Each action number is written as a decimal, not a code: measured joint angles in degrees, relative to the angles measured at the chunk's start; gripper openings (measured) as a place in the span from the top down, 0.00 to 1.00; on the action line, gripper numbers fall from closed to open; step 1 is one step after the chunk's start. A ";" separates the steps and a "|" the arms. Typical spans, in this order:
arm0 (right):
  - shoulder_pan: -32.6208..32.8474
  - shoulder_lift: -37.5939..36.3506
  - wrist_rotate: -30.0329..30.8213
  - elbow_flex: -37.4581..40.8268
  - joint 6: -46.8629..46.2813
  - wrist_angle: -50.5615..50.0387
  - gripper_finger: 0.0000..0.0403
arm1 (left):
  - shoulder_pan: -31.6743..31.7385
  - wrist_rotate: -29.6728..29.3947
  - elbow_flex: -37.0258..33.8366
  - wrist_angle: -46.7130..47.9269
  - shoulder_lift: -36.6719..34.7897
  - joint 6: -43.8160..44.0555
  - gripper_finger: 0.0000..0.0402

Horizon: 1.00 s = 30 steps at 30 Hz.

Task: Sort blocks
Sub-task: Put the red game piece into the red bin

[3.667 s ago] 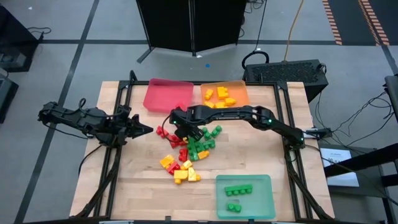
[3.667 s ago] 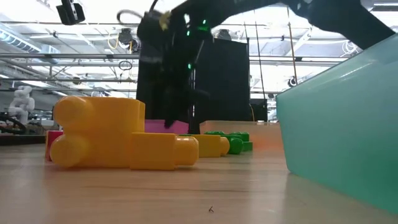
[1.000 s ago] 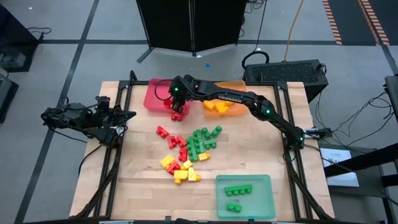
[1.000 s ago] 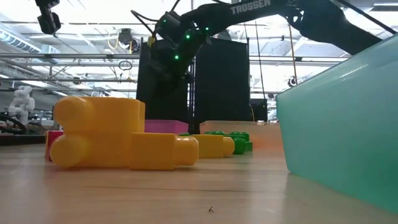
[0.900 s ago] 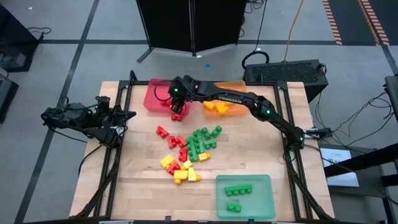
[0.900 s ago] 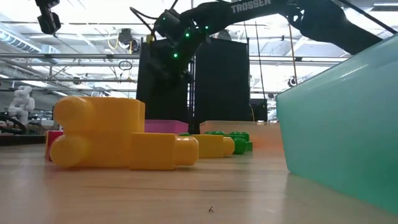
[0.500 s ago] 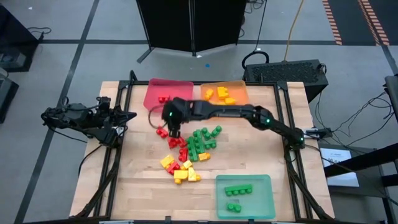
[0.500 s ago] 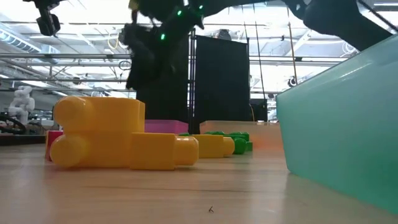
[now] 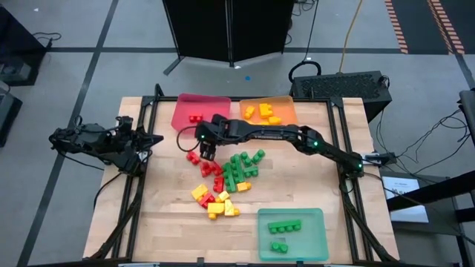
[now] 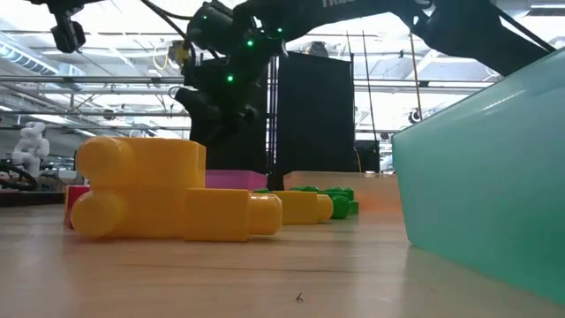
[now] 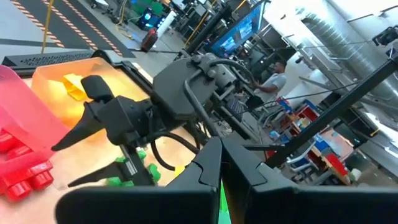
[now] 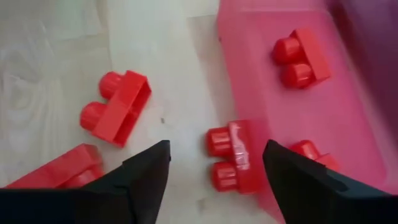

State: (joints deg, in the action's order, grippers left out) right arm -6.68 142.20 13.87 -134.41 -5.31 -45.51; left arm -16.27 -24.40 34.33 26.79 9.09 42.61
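1. A wooden table stands on a grey carpeted floor; a black cabinet sits past its far edge at twelve o'clock; the low view looks across the tabletop into a workshop hall with ceiling rails.
2. Three trays rest on the table; the red tray at about eleven o'clock, the orange tray close beside it at twelve, the green tray near the front edge at five.
3. The blocks lie mostly in a loose heap at the table's middle, red, green and yellow mixed; some red blocks lie in the red tray, several yellow ones in the orange tray, a few green ones in the green tray.
4. The right gripper reaches across from three o'clock and hangs over the red blocks at the heap's eleven o'clock edge, just short of the red tray; its fingers stand apart with nothing between them; the wrist view shows a red two-stud block on bare wood beyond them and another against the tray wall.
5. The left gripper waits inside the table's edge at nine o'clock, fingers pressed together, holding nothing.
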 joint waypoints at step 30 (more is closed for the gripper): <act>-1.60 5.98 0.53 -0.02 -3.76 0.72 0.38 | 0.02 0.20 0.00 3.01 0.01 -0.01 0.97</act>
State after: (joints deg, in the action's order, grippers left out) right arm -8.27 148.18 14.41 -134.43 -9.07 -44.79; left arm -16.25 -24.20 34.33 29.79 9.10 42.60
